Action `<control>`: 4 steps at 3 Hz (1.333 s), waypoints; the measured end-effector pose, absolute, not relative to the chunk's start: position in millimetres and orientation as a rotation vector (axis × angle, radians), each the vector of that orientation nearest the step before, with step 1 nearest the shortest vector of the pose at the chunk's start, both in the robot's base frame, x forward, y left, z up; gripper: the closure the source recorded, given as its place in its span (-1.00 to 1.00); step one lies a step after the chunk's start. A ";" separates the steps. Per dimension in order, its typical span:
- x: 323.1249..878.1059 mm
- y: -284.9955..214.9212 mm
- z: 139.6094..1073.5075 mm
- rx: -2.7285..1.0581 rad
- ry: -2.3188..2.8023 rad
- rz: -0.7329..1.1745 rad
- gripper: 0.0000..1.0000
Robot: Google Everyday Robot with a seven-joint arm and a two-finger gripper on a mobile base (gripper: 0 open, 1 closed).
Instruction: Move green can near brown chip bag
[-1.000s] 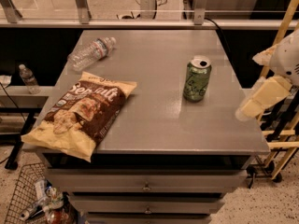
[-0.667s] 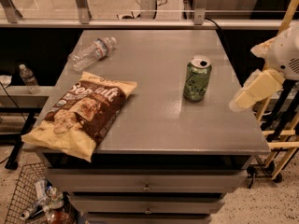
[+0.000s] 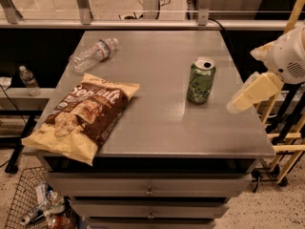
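Observation:
The green can (image 3: 200, 80) stands upright on the right half of the grey table (image 3: 157, 123), silver top up. The brown chip bag (image 3: 86, 115) lies flat at the table's front left, one pale yellow end hanging over the front corner. My gripper (image 3: 249, 93) comes in from the right edge of the view, its cream fingers pointing left and down over the table's right edge. It is a short way to the right of the can and not touching it.
A clear plastic water bottle (image 3: 92, 54) lies on its side at the table's back left. Drawers (image 3: 148, 191) front the table. A wire basket with rubbish (image 3: 35, 205) sits on the floor at lower left. A small bottle (image 3: 29, 79) stands on a left shelf.
My gripper has moved left toward the green can. The can, bag and bottle have not moved.

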State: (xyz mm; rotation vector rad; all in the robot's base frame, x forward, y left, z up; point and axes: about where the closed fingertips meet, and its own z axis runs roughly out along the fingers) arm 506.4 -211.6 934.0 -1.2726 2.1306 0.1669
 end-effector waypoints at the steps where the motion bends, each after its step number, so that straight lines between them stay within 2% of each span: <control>1: 519.7 -199.7 927.8 -1.220 2.088 0.226 -1.00; 4: 550.4 -177.4 896.1 -1.139 2.009 0.303 -1.00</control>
